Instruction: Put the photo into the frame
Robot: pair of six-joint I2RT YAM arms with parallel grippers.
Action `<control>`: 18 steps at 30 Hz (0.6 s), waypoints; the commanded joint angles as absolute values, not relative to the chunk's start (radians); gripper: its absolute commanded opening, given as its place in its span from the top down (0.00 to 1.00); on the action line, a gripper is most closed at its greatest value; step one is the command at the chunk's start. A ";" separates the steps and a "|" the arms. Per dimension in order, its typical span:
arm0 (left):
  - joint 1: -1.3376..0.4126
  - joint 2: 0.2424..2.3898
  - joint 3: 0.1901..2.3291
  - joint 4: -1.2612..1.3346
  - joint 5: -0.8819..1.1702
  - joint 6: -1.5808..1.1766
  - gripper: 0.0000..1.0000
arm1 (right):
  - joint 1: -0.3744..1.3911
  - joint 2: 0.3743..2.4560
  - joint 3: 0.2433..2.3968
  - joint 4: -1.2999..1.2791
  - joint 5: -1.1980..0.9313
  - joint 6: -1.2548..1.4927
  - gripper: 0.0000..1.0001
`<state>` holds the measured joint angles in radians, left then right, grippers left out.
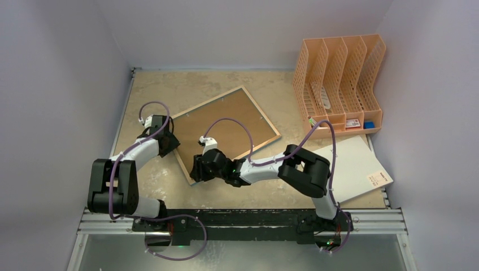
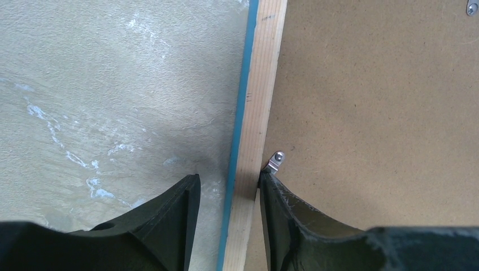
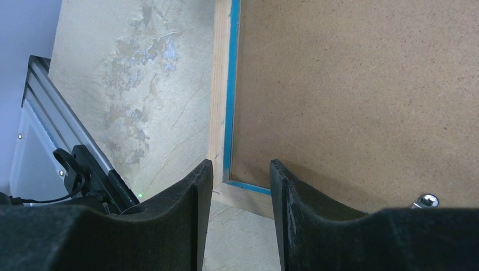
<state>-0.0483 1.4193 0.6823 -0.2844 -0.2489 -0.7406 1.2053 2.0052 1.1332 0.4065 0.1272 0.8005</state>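
Beige mottled surface (image 1: 169, 84) carries the frame (image 1: 262, 112), which lies rear-up and turned at an angle near the middle. Its pale wood rails and thin cyan edge surround a brown backing board (image 1: 220, 107).

The right arm is folded at a high elbow on its own side. Its forearm stretches leftward across the surface to the frame's near-left corner. The left arm bends sharply above its base, and its forearm reaches forward and inward to the frame's left rail.

The right claw (image 3: 242, 166) is spread, with the frame's corner showing between its fingers; whether it touches, I cannot tell. The left claw (image 2: 229, 183) is also spread and straddles the wood rail. One finger is against the rail's inner side, and a gap shows on the outer side. A small metal clip (image 2: 275, 161) sits just beside that inner finger.
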 commanded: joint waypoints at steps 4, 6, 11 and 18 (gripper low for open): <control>-0.044 1.355 0.701 -0.255 -0.288 -0.726 0.50 | 1.219 2.033 1.091 0.252 0.064 0.815 0.55; -0.044 1.335 0.696 -0.241 -0.283 -0.717 0.45 | 1.220 2.037 1.092 0.254 0.061 0.815 0.55; -0.044 1.314 0.670 -0.188 -0.203 -0.703 0.38 | 1.220 2.045 1.092 0.254 0.057 0.817 0.55; -0.044 1.405 0.680 -0.229 -0.212 -0.693 0.42 | 1.220 2.047 1.086 0.252 0.061 0.822 0.55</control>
<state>-0.0471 1.3560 0.6773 -0.2253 -0.2180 -0.7136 1.2030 2.0056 1.1324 0.4068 0.1116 0.8051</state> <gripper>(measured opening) 0.589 0.451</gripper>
